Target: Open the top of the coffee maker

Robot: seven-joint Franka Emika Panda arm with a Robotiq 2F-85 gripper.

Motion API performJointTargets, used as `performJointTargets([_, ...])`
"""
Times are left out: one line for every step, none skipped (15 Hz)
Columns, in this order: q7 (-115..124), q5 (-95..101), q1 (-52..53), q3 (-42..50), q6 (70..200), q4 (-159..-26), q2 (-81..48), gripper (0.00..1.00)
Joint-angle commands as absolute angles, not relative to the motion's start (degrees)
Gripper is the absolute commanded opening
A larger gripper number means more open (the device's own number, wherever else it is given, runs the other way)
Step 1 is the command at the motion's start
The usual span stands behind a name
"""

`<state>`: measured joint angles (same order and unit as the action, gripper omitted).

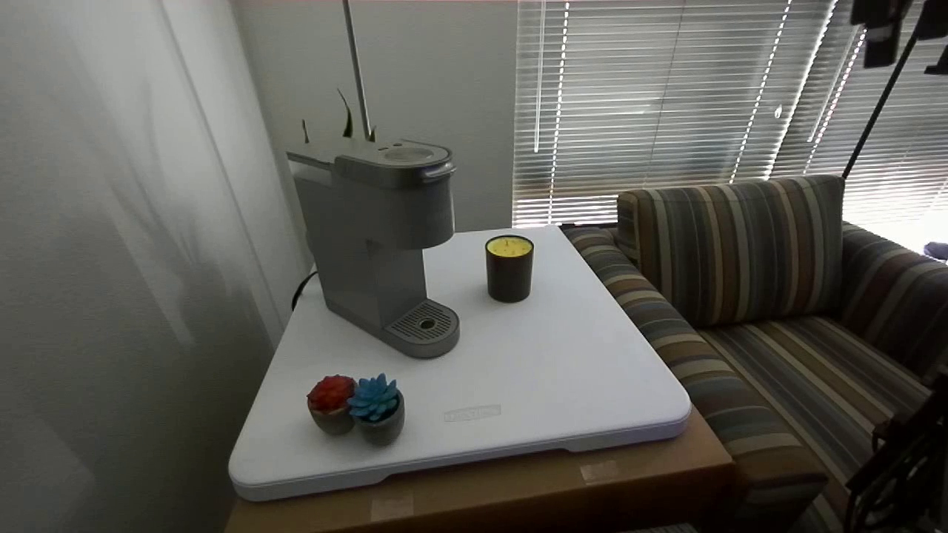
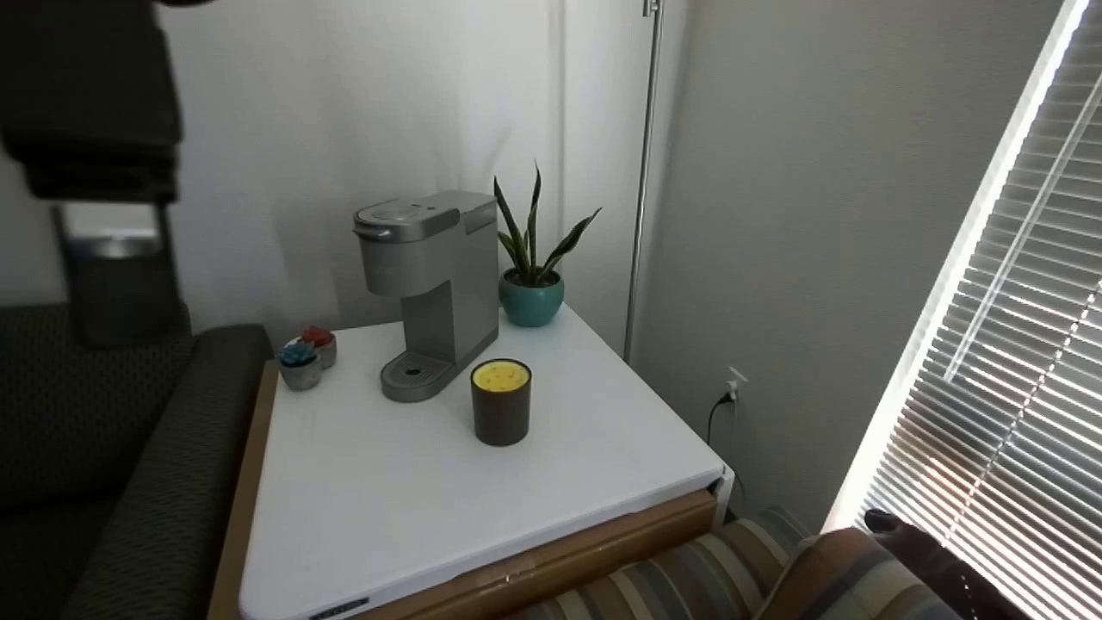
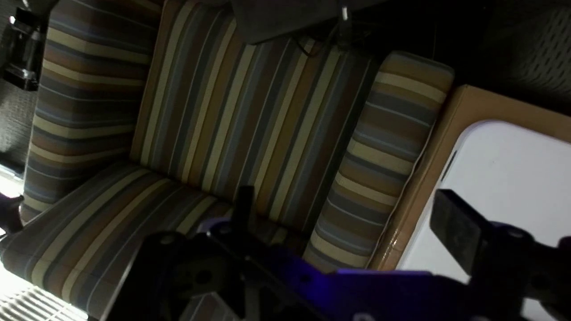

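The grey coffee maker (image 1: 355, 244) stands upright on the white table, and it also shows in an exterior view (image 2: 475, 284). Its top (image 1: 407, 153) lies flat and closed on the head; the front handle edge of the top (image 2: 387, 215) shows too. My gripper (image 1: 909, 59) hangs high at the upper right corner, well apart from the coffee maker. It is a dark blurred shape at the left edge in an exterior view (image 2: 119, 275). In the wrist view the gripper (image 3: 350, 214) has its fingers wide apart with nothing between them. The coffee maker is out of the wrist view.
A dark candle jar (image 1: 509, 274) stands beside the coffee maker. Two small potted succulents (image 1: 355, 414) sit near the table edge. A teal plant pot (image 2: 531, 301) stands behind the machine. A striped armchair (image 1: 740, 259) adjoins the white table (image 1: 563, 370). A lamp pole (image 2: 647, 172) rises behind.
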<state>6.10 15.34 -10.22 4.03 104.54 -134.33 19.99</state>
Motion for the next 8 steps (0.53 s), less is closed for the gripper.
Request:
performJointTargets([6.8,12.3,-8.6,4.8,108.8,-126.4,10.1,1.0])
performJointTargets([6.5,10.7,-8.2,4.9,110.0,-124.5,8.2,1.0])
performJointTargets([6.4,8.9,-7.8,4.9,111.8,-122.6,5.9,1.0])
performJointTargets([6.1,6.8,-7.4,4.8,113.0,-120.5,3.8,1.0])
performJointTargets([5.6,4.4,-7.0,4.8,114.4,-118.7,1.8,1.0])
performJointTargets([4.9,1.3,-6.4,4.7,115.7,-116.7,-0.3,1.0])
performJointTargets([3.9,-2.0,-6.0,4.5,117.0,-114.9,-2.3,1.0])
performJointTargets([2.1,-6.6,-5.4,4.2,118.2,-113.0,-4.2,1.0])
